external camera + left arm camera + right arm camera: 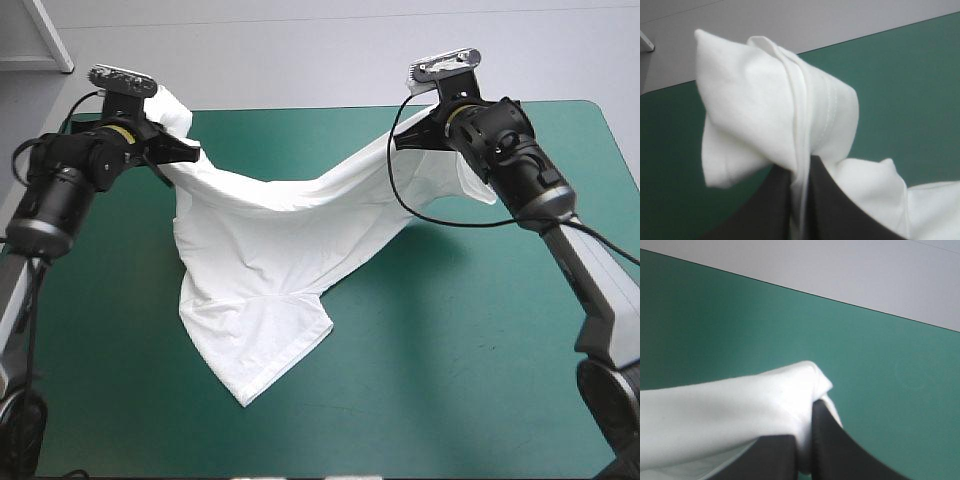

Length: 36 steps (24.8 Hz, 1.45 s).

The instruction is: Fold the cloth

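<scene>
The white T-shirt [262,262] hangs between both arms over the teal-green table [480,340], sagging in the middle, its lower part trailing down toward the table's near side. At the far left my left gripper [178,152] is shut on the T-shirt; in the left wrist view a bunched fold of the T-shirt [775,110] stands out above my left gripper [801,167]. Toward the far right my right gripper [405,138] is shut on the T-shirt's other end. A rounded edge of the T-shirt [740,405] drapes over my right gripper [809,407].
Bare teal-green cover lies to the right and along the near edge of the table [430,420]. The table's far edge [300,108] runs just behind both grippers.
</scene>
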Each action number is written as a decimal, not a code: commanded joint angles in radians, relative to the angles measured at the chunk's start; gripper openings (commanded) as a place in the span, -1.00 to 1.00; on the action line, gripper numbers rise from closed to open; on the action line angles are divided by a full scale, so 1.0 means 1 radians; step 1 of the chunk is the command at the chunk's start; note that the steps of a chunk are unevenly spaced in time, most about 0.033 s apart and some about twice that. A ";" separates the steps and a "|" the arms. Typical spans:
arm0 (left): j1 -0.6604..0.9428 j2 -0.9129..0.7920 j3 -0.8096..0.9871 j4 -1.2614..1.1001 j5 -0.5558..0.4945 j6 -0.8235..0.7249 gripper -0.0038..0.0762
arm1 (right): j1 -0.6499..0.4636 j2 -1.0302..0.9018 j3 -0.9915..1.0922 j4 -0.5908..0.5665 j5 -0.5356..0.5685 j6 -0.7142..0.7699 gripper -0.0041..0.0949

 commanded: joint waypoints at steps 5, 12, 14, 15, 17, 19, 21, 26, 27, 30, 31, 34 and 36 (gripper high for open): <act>0.025 0.298 -0.026 -0.014 -0.535 -0.031 -0.90 | -0.092 0.213 -0.030 -0.069 -0.256 0.006 -0.94; 0.028 0.328 -0.037 -0.014 -0.526 -0.024 0.45 | -0.094 0.210 -0.050 -0.087 -0.245 0.015 0.10; 0.028 0.261 -0.082 0.005 -0.325 -0.024 0.70 | -0.094 0.169 -0.060 -0.067 -0.134 0.013 0.67; 0.028 0.212 -0.113 0.007 -0.216 -0.028 0.69 | -0.094 0.136 -0.060 -0.053 -0.080 0.001 0.80; 0.026 0.121 -0.174 -0.007 0.000 -0.036 0.69 | -0.094 0.047 -0.060 -0.015 0.024 -0.028 0.74; 0.024 0.059 -0.191 -0.056 0.109 -0.036 0.69 | -0.094 -0.009 -0.060 0.006 0.085 -0.049 0.66; 0.024 -0.007 -0.193 -0.100 0.211 -0.036 0.68 | -0.094 -0.063 -0.060 0.026 0.154 -0.068 0.56; 0.024 -0.122 -0.193 -0.134 0.429 -0.028 0.56 | -0.094 -0.175 -0.060 0.051 0.289 -0.073 0.41; 0.024 -0.135 -0.193 -0.144 0.463 -0.023 0.55 | -0.094 -0.191 -0.058 0.061 0.310 -0.078 0.40; 0.024 -0.175 -0.193 -0.225 0.611 0.009 0.55 | -0.094 -0.224 -0.057 0.094 0.387 -0.108 0.40; 0.024 -0.187 -0.193 -0.253 0.637 0.014 0.55 | -0.094 -0.234 -0.057 0.116 0.418 -0.116 0.40; 0.022 -0.253 -0.134 -0.321 0.635 0.012 0.56 | -0.094 -0.263 -0.029 0.145 0.441 -0.123 0.40; 0.022 -0.326 -0.058 -0.347 0.635 0.009 0.56 | -0.094 -0.279 0.004 0.159 0.439 -0.123 0.39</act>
